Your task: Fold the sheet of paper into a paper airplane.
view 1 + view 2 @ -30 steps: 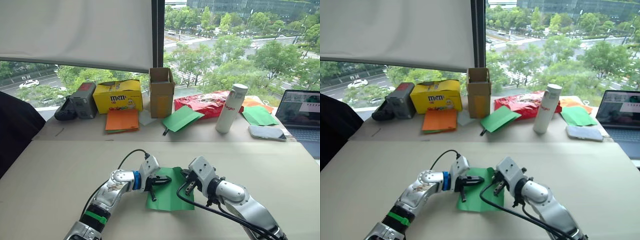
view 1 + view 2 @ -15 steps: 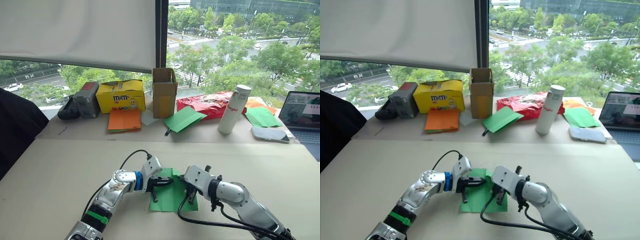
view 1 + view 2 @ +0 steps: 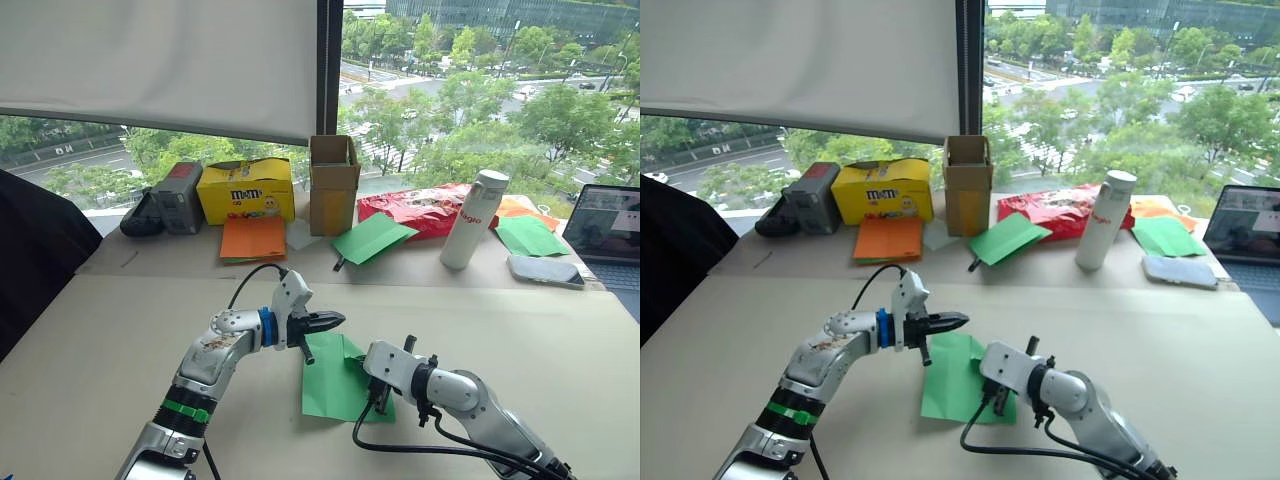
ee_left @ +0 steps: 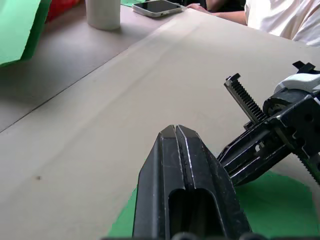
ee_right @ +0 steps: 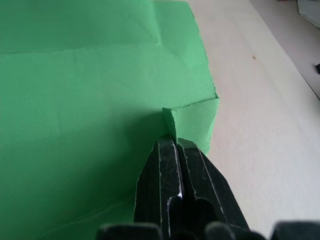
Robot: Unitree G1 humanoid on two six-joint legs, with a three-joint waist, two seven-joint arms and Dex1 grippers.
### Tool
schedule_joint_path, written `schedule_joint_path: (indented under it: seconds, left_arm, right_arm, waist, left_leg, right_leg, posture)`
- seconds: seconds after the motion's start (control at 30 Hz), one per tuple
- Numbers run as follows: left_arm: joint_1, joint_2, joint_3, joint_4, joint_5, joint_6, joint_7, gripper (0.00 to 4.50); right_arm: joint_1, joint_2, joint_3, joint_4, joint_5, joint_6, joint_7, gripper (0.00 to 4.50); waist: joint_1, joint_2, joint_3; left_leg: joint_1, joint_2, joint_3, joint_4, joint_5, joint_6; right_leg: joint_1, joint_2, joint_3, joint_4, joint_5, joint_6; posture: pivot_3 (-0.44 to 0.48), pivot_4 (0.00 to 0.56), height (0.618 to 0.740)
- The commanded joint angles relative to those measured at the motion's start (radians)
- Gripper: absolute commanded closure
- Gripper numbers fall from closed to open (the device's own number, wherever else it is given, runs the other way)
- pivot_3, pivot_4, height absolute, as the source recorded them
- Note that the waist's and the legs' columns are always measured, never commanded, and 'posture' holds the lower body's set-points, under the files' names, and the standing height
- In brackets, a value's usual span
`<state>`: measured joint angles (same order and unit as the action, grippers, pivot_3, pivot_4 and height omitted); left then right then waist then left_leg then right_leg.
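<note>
Between the two hands, flat on the counter: sheet of paper, thin, bright green, creased, one small corner flap turned up. Right hand closed, tips pressing at the base of that flap. Left hand also closed on nothing, raised just past the sheet's far edge. Likely feather-light, limp, prone to sliding and tearing; best pinched at an edge or corner while the other hand pins the middle. Beyond both hands, orange paper.

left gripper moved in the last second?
Yes. The left gripper has lifted off the sheet of paper toward the far table edge; earlier its tips lay over the sheet.
</note>
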<state>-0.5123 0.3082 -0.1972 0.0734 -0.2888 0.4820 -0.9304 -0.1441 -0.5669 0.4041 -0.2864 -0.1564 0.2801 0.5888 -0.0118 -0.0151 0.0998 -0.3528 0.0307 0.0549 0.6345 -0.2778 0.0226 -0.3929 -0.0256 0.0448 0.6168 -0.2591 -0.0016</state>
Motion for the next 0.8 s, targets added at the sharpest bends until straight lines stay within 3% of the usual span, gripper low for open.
schedule_joint_path:
  seconds: [0.03, 0.63, 0.8]
  left_arm:
    - [-0.024, -0.004, -0.064, 0.068, 0.076, -0.038, 0.02, 4.5]
    - [-0.025, -0.09, -0.172, 0.262, 0.222, -0.165, 0.056, 4.5]
    - [-0.008, -0.084, -0.189, 0.245, 0.264, -0.124, 0.104, 4.5]
  right_arm:
    - [-0.007, 0.006, -0.015, -0.006, -0.021, -0.034, -0.003, 4.46]
    - [0.001, 0.011, -0.02, -0.014, -0.065, -0.039, 0.02, 4.46]
    - [0.043, -0.018, -0.082, -0.078, 0.021, 0.01, 0.089, 2.88]
  waist:
    - [-0.001, 0.0, 0.0]
    - [-0.001, 0.0, 0.0]
    - [0.001, 0.0, 0.0]
  left_leg:
    - [0.0, 0.0, 0.0, 0.0, 0.0, 0.0]
    - [0.0, 0.0, 0.0, 0.001, 0.0, 0.0]
    - [0.0, 0.0, 0.0, 0.001, 0.0, 0.0]
  right_leg:
    - [0.0, 0.0, 0.0, 0.0, 0.0, 0.0]
    - [0.001, 0.001, 0.0, 0.001, 0.0, 0.0]
    - [0.004, 0.001, 0.0, 0.001, 0.0, 0.0]
  posture:
    - [0.0, 0.15, 0.74]
    - [0.0, 0.15, 0.74]
    - [0.0, 0.15, 0.74]
